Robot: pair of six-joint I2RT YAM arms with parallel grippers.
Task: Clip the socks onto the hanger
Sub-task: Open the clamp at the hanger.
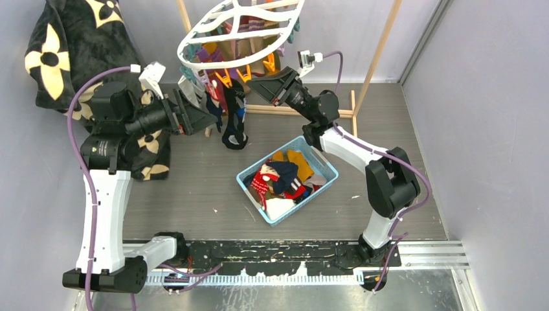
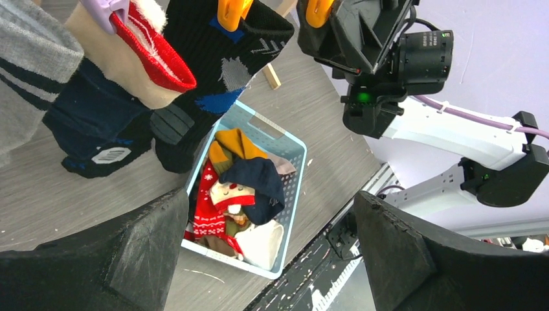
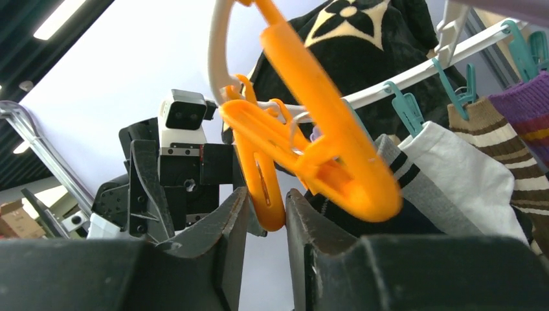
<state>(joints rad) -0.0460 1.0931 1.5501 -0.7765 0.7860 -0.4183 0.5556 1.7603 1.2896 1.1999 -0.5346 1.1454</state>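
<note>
The white hanger (image 1: 241,29) hangs tilted at the top centre, and several socks are clipped under it. A black sock (image 2: 226,58) hangs from an orange clip, next to a cream sock with a red cuff (image 2: 152,65) and a grey striped sock (image 3: 414,175). More socks (image 1: 285,178) lie in the basket. My left gripper (image 1: 206,116) is wide open and empty beside the hanging dark sock (image 1: 233,126); in the left wrist view (image 2: 270,194) the basket shows between its fingers. My right gripper (image 3: 267,194) is shut on the lower end of an orange clip (image 3: 311,129) on the hanger.
A light blue lattice basket (image 1: 324,165) stands mid-table and also shows in the left wrist view (image 2: 294,188). A black plush blanket with cream flowers (image 1: 71,45) hangs at back left. A wooden pole rack (image 1: 379,52) stands behind the hanger.
</note>
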